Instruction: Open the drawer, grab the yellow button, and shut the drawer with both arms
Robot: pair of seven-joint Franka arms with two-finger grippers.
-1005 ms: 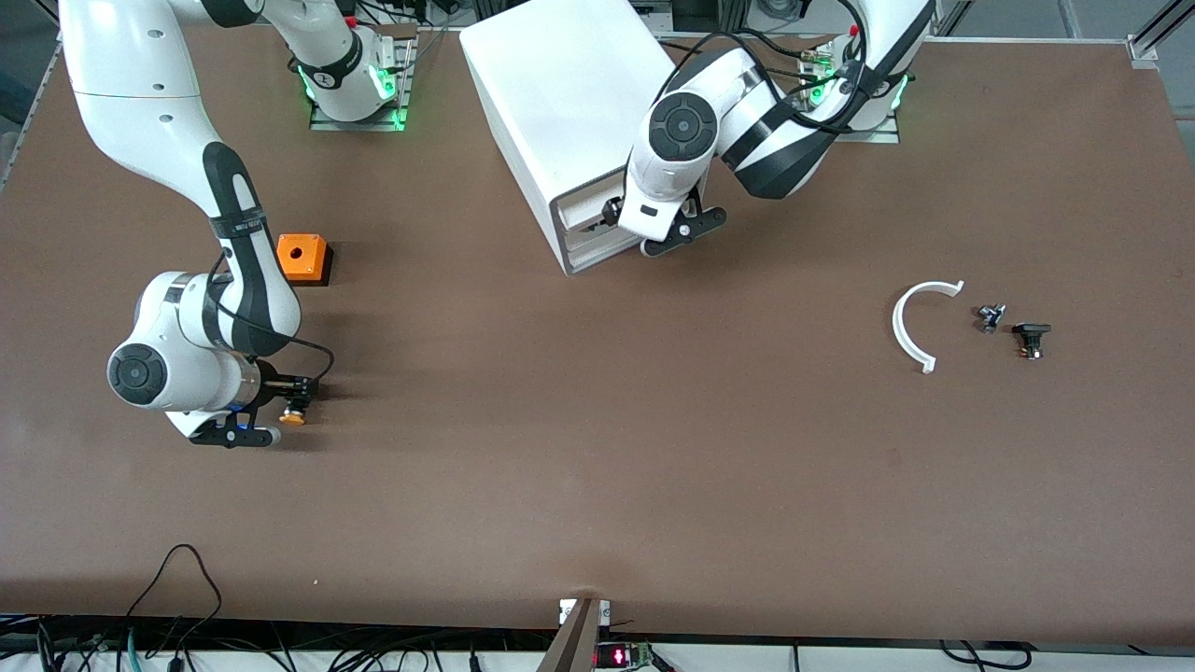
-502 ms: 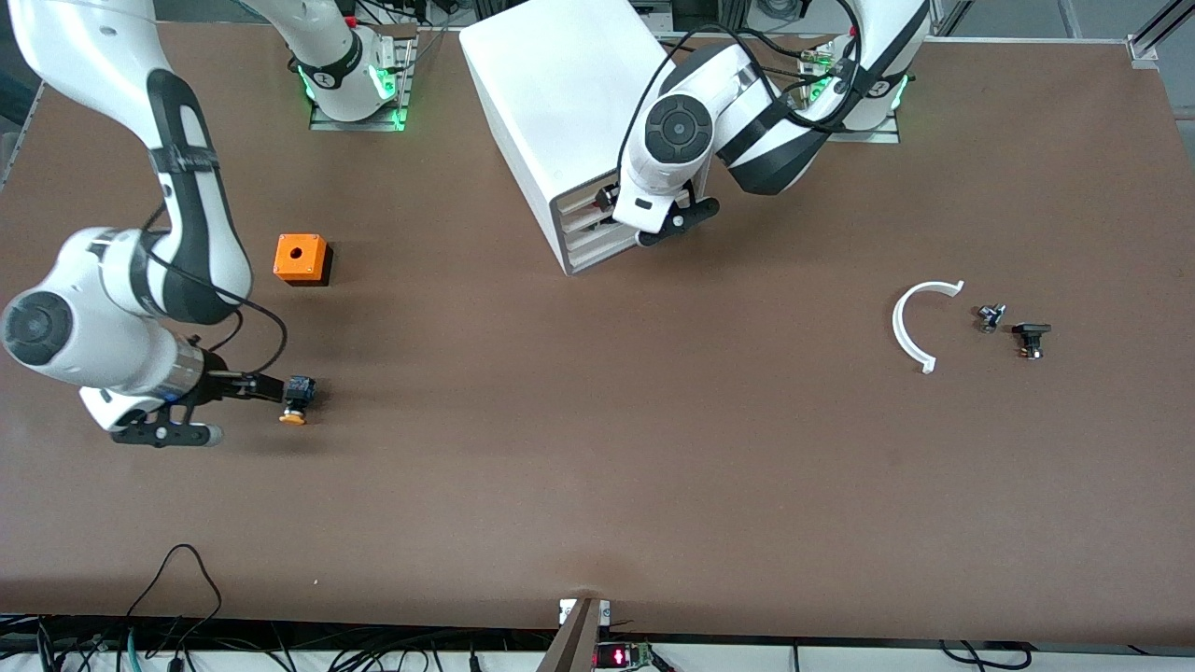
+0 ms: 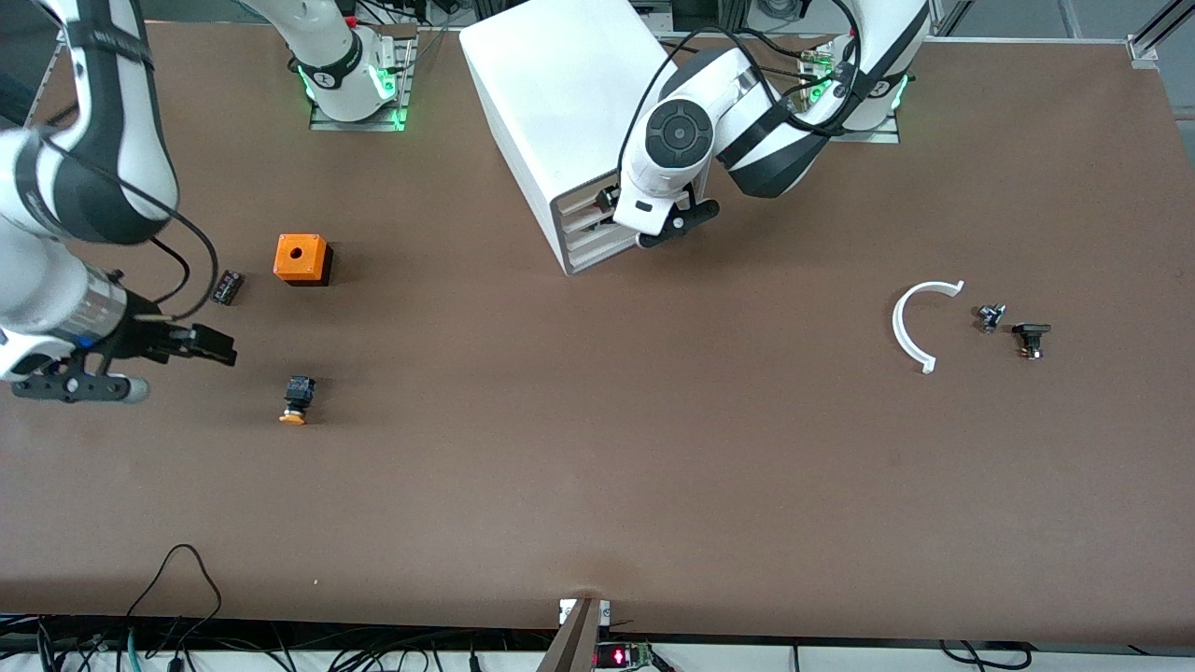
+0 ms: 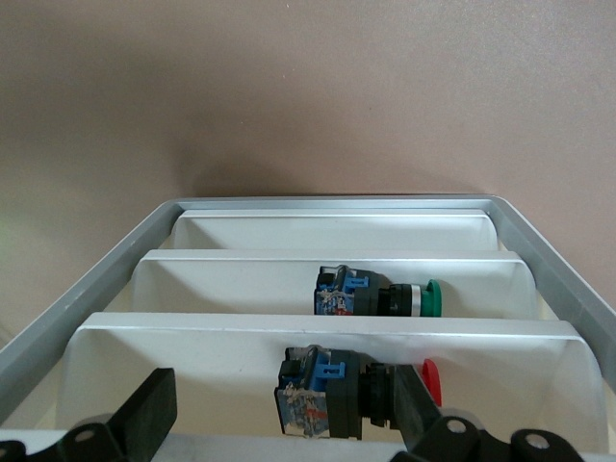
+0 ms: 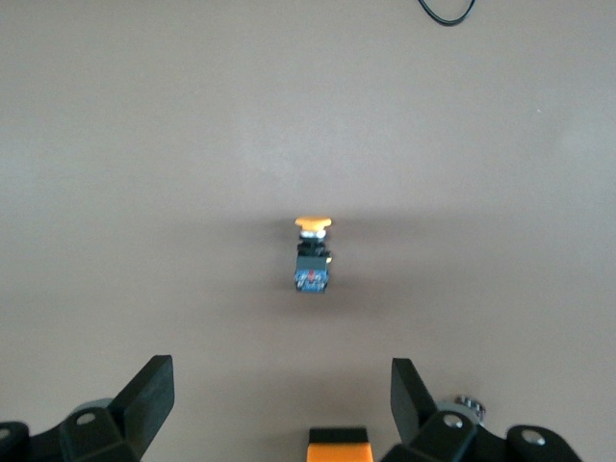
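Note:
The button (image 3: pixel 297 399), orange-yellow cap and black body, lies on its side on the bare table toward the right arm's end; it also shows in the right wrist view (image 5: pixel 312 255). My right gripper (image 3: pixel 217 347) is open and empty. My left gripper (image 3: pixel 609 200) is open at the front of the white cabinet (image 3: pixel 551 103), its fingers (image 4: pixel 154 414) either side of the top drawer (image 4: pixel 192 356). That drawer (image 3: pixel 583 209) sits about level with the cabinet front. A red-capped switch (image 4: pixel 332 393) lies in the drawer below it.
An orange cube with a round hole (image 3: pixel 301 259) and a small flat black block (image 3: pixel 227 286) lie farther from the front camera than the button. A green-capped switch (image 4: pixel 375 294) lies in the drawer below the red-capped one's. A white curved piece (image 3: pixel 920 322) and small parts (image 3: pixel 1031 338) lie toward the left arm's end.
My right gripper let go of the button and drew back and up toward the right arm's end of the table. My left gripper pushed the top drawer in and now holds still.

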